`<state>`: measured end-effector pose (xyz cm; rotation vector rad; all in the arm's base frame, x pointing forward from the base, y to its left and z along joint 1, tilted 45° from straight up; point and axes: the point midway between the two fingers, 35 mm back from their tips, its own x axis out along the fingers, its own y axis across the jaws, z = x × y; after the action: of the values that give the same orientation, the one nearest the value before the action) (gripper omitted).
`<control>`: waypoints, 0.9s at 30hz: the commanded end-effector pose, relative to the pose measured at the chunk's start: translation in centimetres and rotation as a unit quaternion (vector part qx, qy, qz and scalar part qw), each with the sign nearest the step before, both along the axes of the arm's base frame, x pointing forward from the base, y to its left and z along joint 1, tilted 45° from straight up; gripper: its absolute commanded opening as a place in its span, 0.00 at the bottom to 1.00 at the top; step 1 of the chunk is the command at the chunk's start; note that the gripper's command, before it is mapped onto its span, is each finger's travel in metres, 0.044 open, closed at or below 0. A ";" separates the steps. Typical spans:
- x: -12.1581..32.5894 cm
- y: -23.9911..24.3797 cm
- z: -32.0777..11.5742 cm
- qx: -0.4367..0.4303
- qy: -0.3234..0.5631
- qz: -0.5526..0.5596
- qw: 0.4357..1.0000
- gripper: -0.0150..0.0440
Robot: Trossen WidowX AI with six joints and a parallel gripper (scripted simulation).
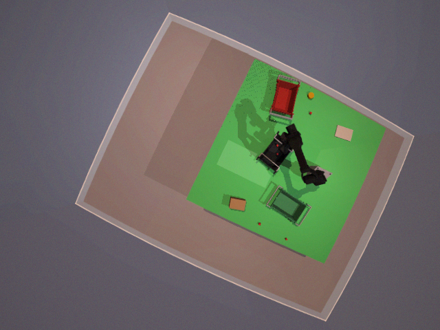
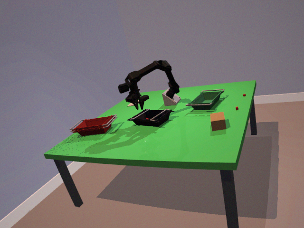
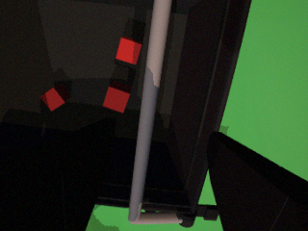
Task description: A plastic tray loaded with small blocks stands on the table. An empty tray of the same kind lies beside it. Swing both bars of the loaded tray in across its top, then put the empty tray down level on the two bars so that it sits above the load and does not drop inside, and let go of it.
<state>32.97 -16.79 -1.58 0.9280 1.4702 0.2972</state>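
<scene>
The black tray (image 1: 282,161) (image 2: 145,122) (image 3: 207,72) holds small red blocks (image 3: 128,50) on its floor; three show in the wrist view. One wire bar (image 2: 137,114) (image 3: 149,106) lies across its top, inboard of the end near my gripper. The other bar (image 1: 269,160) (image 2: 160,115) also lies across the top, near the far end. My gripper (image 2: 139,108) is partly open and empty, its fingertips pointing down above the near end. In the wrist view, the fingers stand apart, with the bar between them in the picture. A green tray (image 1: 286,202) (image 2: 207,99) stands empty, its bars out over its ends.
An empty red tray (image 1: 284,99) (image 2: 94,125) with outward bars stands on the other side. An orange-brown block (image 1: 237,203) (image 2: 218,121), an orange cylinder (image 1: 311,95), a pale flat piece (image 1: 344,133) and several loose small red blocks lie around. The arm's grey base (image 2: 169,99) stands behind the black tray.
</scene>
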 end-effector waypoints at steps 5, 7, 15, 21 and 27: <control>0.9 3.6 4.7 -0.015 0.002 0.005 1.000 0.92; 0.9 5.8 7.3 -0.022 0.002 0.007 1.000 1.00; -1.9 15.0 15.9 -0.040 -0.005 0.014 0.999 1.00; -6.7 21.0 20.4 -0.040 -0.015 0.019 0.999 1.00; -13.1 25.6 23.0 -0.029 -0.026 0.026 0.999 1.00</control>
<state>22.79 7.13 20.90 0.8156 1.4385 0.3030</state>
